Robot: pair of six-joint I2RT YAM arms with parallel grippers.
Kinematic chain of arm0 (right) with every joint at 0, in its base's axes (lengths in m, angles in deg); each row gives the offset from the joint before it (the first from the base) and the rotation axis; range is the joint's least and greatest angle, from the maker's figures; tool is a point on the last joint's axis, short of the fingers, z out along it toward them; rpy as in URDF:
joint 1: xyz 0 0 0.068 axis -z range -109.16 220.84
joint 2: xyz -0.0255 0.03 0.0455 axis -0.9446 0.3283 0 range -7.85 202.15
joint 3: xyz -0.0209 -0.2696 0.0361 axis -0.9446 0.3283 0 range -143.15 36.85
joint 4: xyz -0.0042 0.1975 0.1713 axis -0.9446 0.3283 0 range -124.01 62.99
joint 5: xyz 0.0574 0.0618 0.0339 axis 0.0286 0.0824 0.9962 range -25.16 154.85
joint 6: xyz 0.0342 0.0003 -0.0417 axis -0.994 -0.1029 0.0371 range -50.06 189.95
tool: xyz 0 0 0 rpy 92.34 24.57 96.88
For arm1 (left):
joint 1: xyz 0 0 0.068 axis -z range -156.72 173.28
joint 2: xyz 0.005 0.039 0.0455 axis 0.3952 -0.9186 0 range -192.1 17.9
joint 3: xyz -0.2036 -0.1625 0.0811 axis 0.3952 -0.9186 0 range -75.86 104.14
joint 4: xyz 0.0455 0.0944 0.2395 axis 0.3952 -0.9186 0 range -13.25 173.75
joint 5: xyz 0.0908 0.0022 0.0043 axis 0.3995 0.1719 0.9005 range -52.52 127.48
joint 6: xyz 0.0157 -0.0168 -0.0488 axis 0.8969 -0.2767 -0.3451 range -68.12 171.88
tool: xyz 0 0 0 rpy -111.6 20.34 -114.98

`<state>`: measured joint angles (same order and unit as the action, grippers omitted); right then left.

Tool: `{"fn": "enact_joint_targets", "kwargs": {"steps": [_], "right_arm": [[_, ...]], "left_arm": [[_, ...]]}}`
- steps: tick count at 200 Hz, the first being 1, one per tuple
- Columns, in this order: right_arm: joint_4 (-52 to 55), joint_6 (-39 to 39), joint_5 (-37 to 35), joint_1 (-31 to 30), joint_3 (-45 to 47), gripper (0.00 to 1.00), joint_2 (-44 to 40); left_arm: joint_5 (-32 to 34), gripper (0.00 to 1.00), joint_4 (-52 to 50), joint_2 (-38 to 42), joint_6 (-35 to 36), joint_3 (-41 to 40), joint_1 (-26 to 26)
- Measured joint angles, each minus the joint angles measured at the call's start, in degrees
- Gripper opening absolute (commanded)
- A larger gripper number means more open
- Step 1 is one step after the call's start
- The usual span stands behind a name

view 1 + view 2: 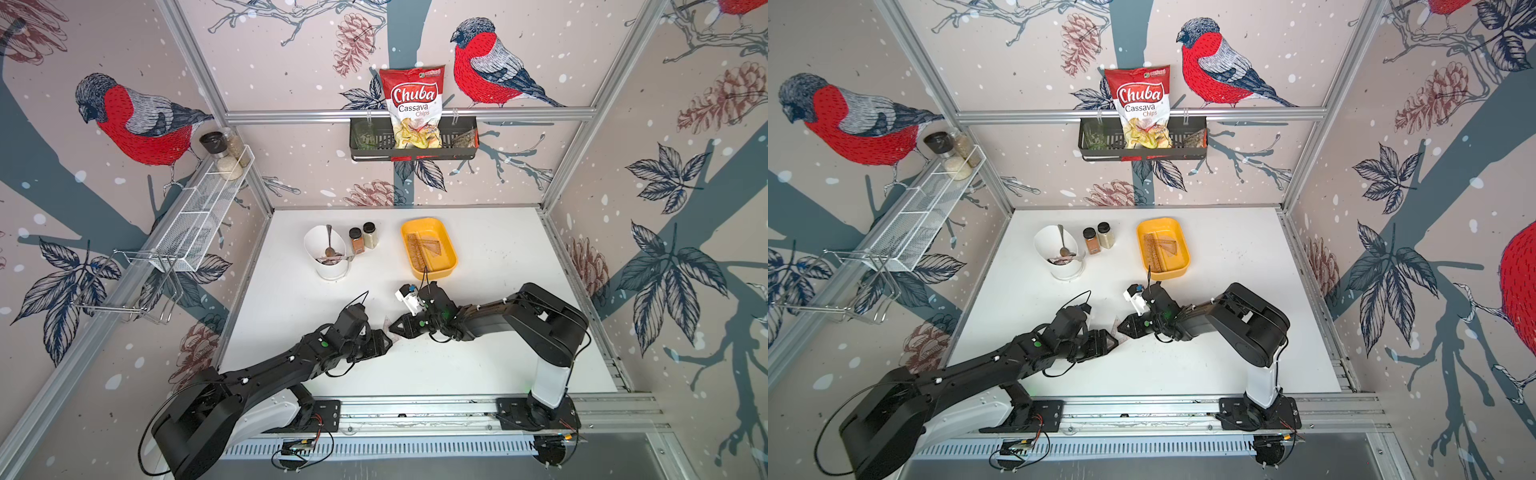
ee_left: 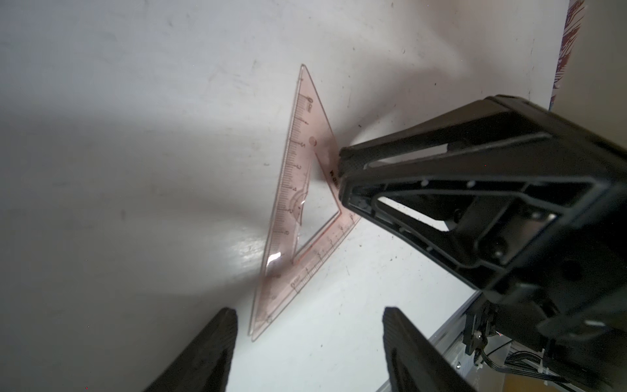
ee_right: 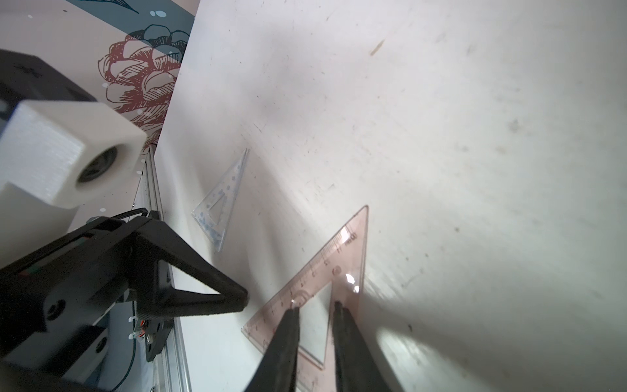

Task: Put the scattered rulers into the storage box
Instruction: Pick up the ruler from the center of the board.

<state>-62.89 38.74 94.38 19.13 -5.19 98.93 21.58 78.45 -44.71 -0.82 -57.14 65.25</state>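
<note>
**Both pincers meet at a pink set square, forward of the desk's centre**

A pinkish see-through plastic triangular set square [image 2: 295, 152] lies on the white desk [image 1: 478, 332], a little nearer the front edge than the back and about midway between the side edges.

The right gripper [image 3: 315, 305] reaches it from the right. Its fingers stand only a narrow gap apart, and both tips are down on the triangle's face, one on each band either side of the cut-out. It is not clamped around the plastic.

The left gripper [image 2: 309, 310] faces it from the left with its jaws wide and nothing between the pads. One sharp corner of the set square points into that gap.

A smaller clear plastic set square [image 3: 208, 219] with blue dots lies flat, well apart from the pink one and closer to the desk's front left corner.

The shallow yellow-orange plastic tub [image 1: 434, 274] sits towards the back edge, right of the middle. It holds a straight stencil ruler [image 1: 415, 249] and a triangular one beside it. In both top views the right arm's thin black wire loop overlaps the tub's front edge.
</note>
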Motion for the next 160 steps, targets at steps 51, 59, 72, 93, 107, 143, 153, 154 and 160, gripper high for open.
{"fn": "enact_joint_targets", "kwargs": {"steps": [51,59,72,93,107,143,153,154,160], "right_arm": [[-1.6,0.0,0.4,0.3,0.9,0.25,0.1],[-1.8,0.0,0.4,0.3,1.0,0.25,0.1],[-2.2,0.0,0.6,0.3,1.2,0.25,0.2],[-3.3,0.0,0.9,0.3,1.3,0.25,0.7],[-3.9,0.0,1.3,0.3,1.3,0.25,1.0],[-5.1,-0.1,1.5,0.3,1.7,0.25,1.3],[-5.4,-0.2,1.5,0.3,1.9,0.25,1.3],[-5.5,-0.2,1.5,0.3,1.9,0.25,1.3],[-5.7,-0.2,1.5,0.3,2.0,0.25,1.3]], "left_arm": [[0.0,0.73,0.6,-0.4,0.0,0.0,0.4],[0.0,0.73,0.6,-0.4,0.0,0.0,0.4],[0.0,0.73,0.8,-0.5,0.0,0.0,0.4],[0.0,0.71,1.0,-0.4,-0.4,-0.2,0.4],[0.1,0.69,1.3,-0.3,-0.8,-0.4,0.5],[0.6,0.61,2.5,-1.2,-1.7,-0.6,0.5],[0.6,0.56,3.3,-1.8,-1.9,-0.6,0.5],[0.6,0.55,3.4,-1.9,-1.9,-0.7,0.5],[0.6,0.51,3.7,-2.2,-1.9,-0.7,0.5]]}}
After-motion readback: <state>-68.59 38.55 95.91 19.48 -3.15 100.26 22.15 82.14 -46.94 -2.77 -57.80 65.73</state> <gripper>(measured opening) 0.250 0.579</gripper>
